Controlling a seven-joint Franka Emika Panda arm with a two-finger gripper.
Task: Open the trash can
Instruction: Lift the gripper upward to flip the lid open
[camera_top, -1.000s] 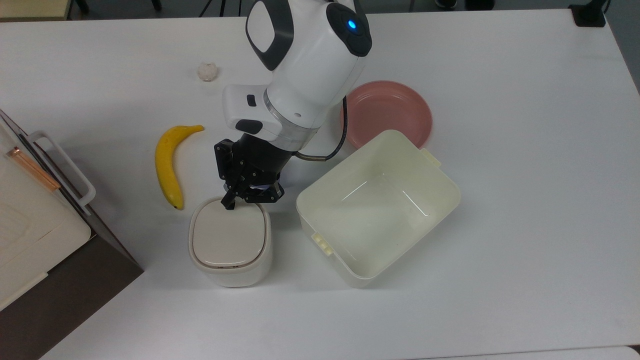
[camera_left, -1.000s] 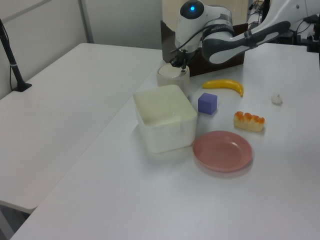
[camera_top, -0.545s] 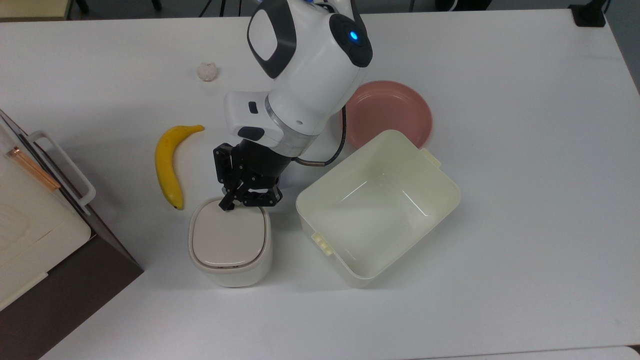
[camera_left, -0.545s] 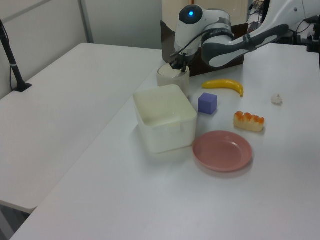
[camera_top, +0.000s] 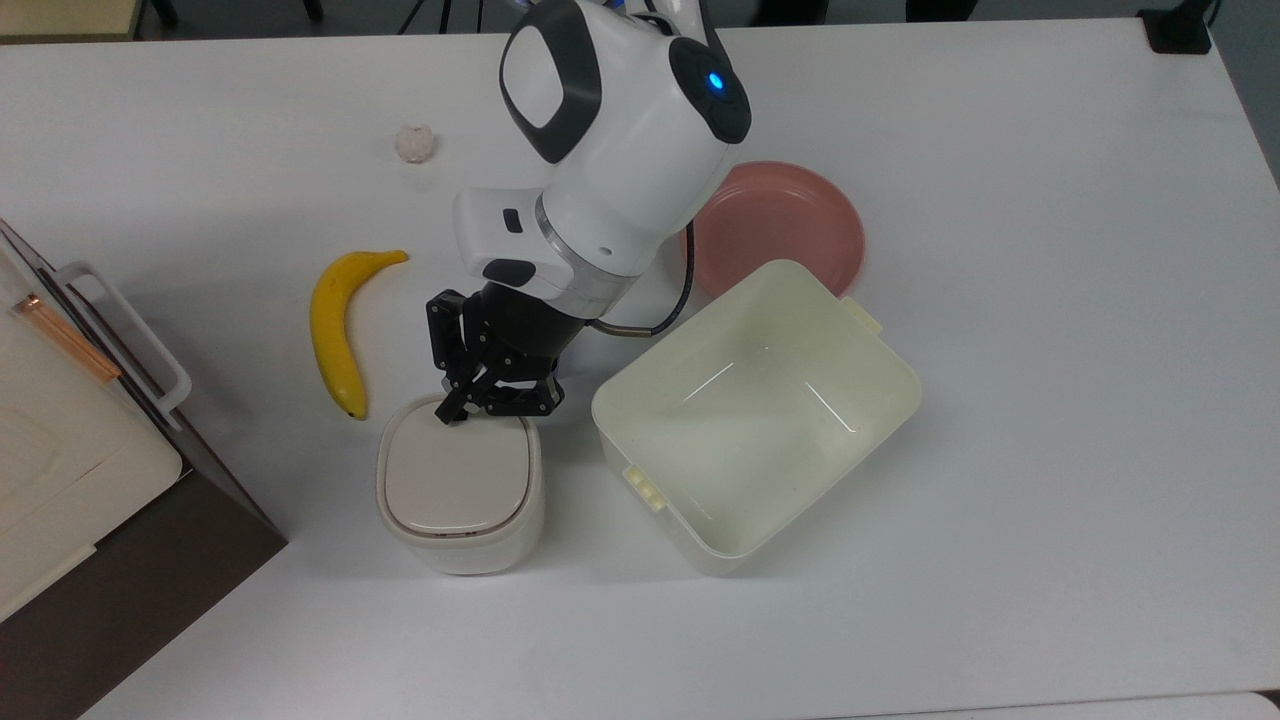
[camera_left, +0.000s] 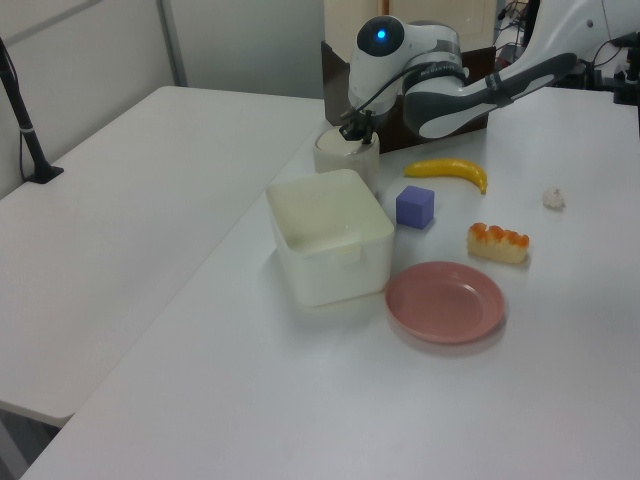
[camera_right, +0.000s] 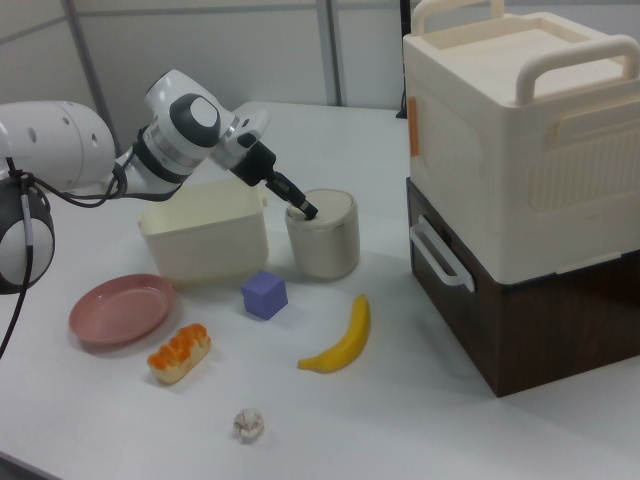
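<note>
The trash can (camera_top: 460, 490) is a small cream-white rounded-square bin with its beige lid lying flat and closed; it also stands in the left view (camera_left: 345, 160) and the right view (camera_right: 323, 235). My gripper (camera_top: 452, 412) is shut, its black fingers angled down with the tip at the lid's edge nearest the arm, toward the top view's top. In the right view the gripper (camera_right: 306, 212) touches the rim on the right view's left. The gripper (camera_left: 349, 133) hides that stretch of the rim.
A large lidless cream tub (camera_top: 880, 345) stands close on the top view's right of the bin, with a pink plate (camera_top: 790, 225) behind it. A banana (camera_top: 335, 330) lies on the top view's left. A purple cube (camera_right: 265, 295), a bread piece (camera_right: 180, 352) and a tall cream box (camera_right: 520, 170) are nearby.
The arm has leaned slightly toward the top view's right while the gripper tip barely moved along the lid's edge. The lid stays closed.
</note>
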